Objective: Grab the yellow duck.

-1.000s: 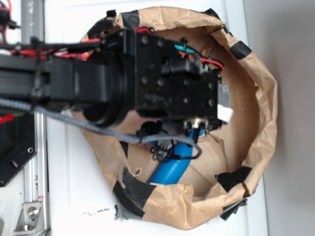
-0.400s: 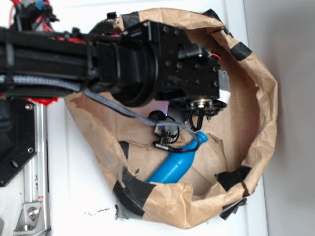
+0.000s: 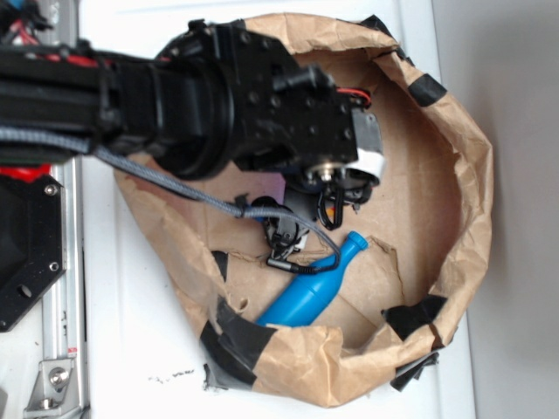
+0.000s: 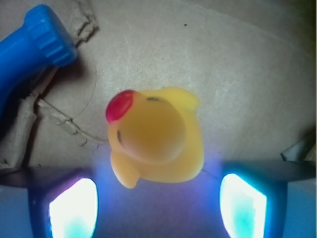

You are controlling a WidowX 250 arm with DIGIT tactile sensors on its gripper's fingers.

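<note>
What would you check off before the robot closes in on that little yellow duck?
1. Yellow duck in sight: ok in the wrist view; hidden under the arm in the exterior view.
2. Duck between the gripper fingers: ok, roughly centred, slightly toward the left one.
3. Gripper open wide enough: ok, both fingers stand apart from the duck.
4. Blue bottle out of the way: ok, off to one side, not touching the duck.
5. Gripper low enough to grasp: cannot tell.
6. Paper bag walls away from the gripper: ok.
</note>
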